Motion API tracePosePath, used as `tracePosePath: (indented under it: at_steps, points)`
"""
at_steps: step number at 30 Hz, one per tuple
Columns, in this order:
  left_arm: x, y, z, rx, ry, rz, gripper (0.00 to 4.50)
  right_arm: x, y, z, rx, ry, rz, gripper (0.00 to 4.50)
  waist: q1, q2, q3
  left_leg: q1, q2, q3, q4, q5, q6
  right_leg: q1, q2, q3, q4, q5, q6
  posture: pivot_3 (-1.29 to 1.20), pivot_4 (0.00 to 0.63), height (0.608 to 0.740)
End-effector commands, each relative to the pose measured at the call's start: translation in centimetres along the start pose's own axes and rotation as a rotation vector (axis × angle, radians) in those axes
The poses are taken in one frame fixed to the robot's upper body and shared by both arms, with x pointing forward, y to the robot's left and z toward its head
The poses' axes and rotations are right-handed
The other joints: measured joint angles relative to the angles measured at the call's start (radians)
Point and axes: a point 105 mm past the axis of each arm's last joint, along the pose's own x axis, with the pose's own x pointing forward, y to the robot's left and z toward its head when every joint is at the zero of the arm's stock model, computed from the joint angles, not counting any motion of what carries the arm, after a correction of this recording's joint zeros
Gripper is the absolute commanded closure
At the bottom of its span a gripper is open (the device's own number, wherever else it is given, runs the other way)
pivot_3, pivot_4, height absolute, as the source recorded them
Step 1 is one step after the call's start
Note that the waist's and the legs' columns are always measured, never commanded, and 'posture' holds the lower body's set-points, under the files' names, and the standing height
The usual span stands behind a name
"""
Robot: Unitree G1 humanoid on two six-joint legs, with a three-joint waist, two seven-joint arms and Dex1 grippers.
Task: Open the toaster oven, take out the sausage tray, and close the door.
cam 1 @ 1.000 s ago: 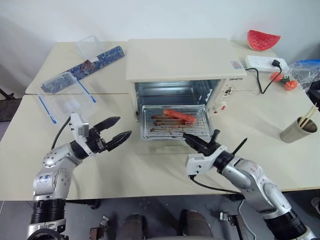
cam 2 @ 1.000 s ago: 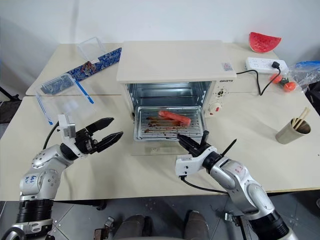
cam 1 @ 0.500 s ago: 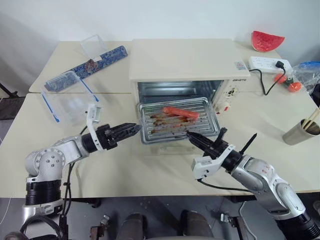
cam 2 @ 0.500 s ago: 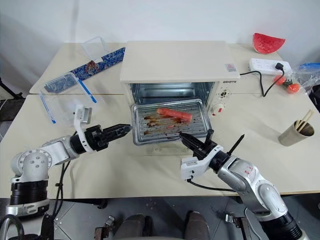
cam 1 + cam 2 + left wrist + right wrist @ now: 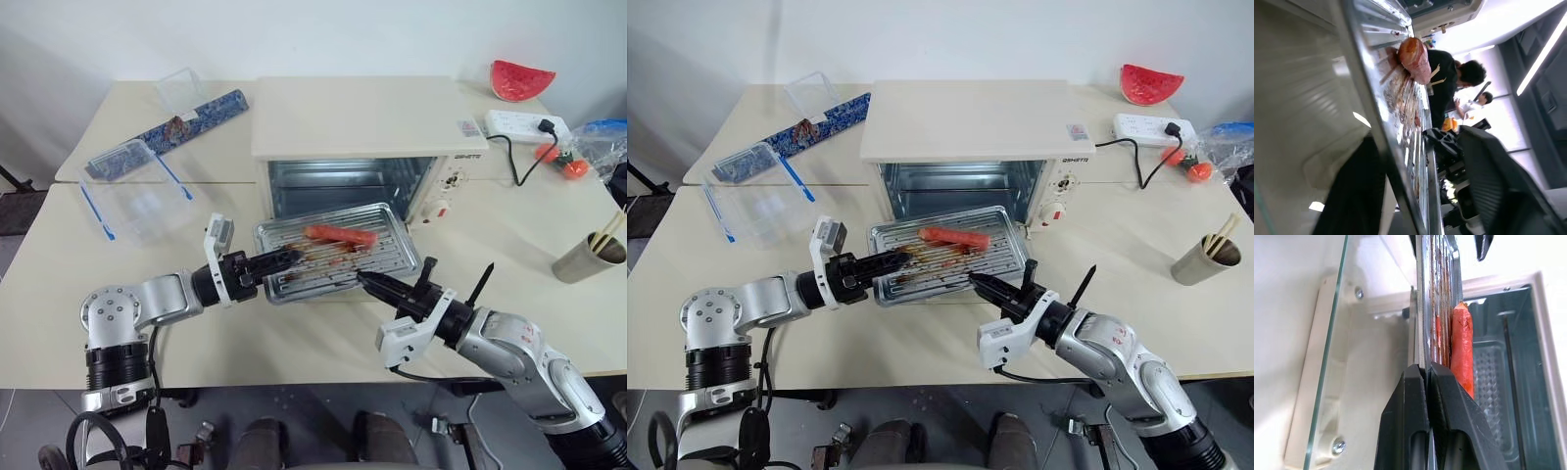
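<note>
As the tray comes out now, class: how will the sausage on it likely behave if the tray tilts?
The sausage is round and lies loose on the sausage tray, so it would probably roll. The ribbed bottom may slow it. Grease stains suggest it could also slide.

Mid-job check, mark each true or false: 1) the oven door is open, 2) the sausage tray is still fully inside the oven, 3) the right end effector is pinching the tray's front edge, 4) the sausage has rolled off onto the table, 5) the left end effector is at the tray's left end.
1) True: the door lies folded down in front of the toaster oven.
2) False: the sausage tray is pulled out in front of the opening, over the door.
3) True: the right end effector is shut on its front edge.
4) False: the sausage lies on the tray.
5) True: the left end effector has the tray's left rim between its fingers.
</note>
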Motion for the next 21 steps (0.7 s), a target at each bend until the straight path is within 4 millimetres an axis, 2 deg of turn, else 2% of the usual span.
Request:
tracePosePath:
  at_steps: [1, 4, 5, 10, 16, 21]
  points:
    - [-0.1, -1.0, 0.0, -0.051, -0.027, -0.029, 3.47, -0.3, -1.5, 0.8, -0.029, -0.034, -0.046, 4.50, 0.000, 0.000, 0.000, 0.000, 0.000, 0.000, 0.000, 0.000, 0.000, 0.000, 0.000, 0.000, 0.000, 0.000, 0.000, 0.00, 0.150, 0.740]
    - [-0.1, -1.1, -0.2, -0.096, -0.041, -0.057, 4.33, -0.4, -1.3, 1.0, 0.009, -0.055, -0.026, 4.50, 0.000, 0.000, 0.000, 0.000, 0.000, 0.000, 0.000, 0.000, 0.000, 0.000, 0.000, 0.000, 0.000, 0.000, 0.000, 0.00, 0.150, 0.740]
    - [-0.1, -1.1, -0.2, -0.099, -0.043, -0.060, 4.47, -0.5, -1.2, 1.0, 0.021, -0.059, -0.023, 4.50, 0.001, 0.000, 0.000, 0.000, -0.001, 0.000, 0.001, 0.000, 0.000, 0.000, 0.000, 0.000, 0.000, 0.000, 0.000, 0.00, 0.150, 0.740]
    - [-0.1, -0.9, -0.8, -0.111, -0.013, -0.069, 4.47, -0.6, -1.0, 1.0, 0.118, -0.074, 0.012, 4.50, 0.004, 0.000, 0.000, -0.001, -0.001, 0.002, 0.002, 0.000, 0.000, 0.001, 0.000, 0.000, 0.000, 0.000, 0.000, 0.00, 0.150, 0.740]
    - [-0.5, -0.5, -0.9, -0.133, -0.029, -0.067, 4.50, -0.9, -1.5, 1.5, 0.145, -0.127, 0.017, 2.86, 0.003, 0.000, 0.000, -0.001, -0.001, 0.003, 0.002, 0.000, 0.000, 0.001, 0.000, 0.000, -0.001, 0.000, 0.000, 0.00, 0.150, 0.740]
    - [-1.9, -0.5, -0.4, -0.134, -0.079, -0.079, 4.50, -1.9, -1.2, 2.1, 0.225, -0.199, 0.057, 1.32, 0.003, 0.000, 0.000, -0.001, -0.001, 0.005, 0.002, 0.000, 0.000, 0.001, 0.000, 0.000, -0.001, 0.000, 0.000, 0.00, 0.150, 0.740]
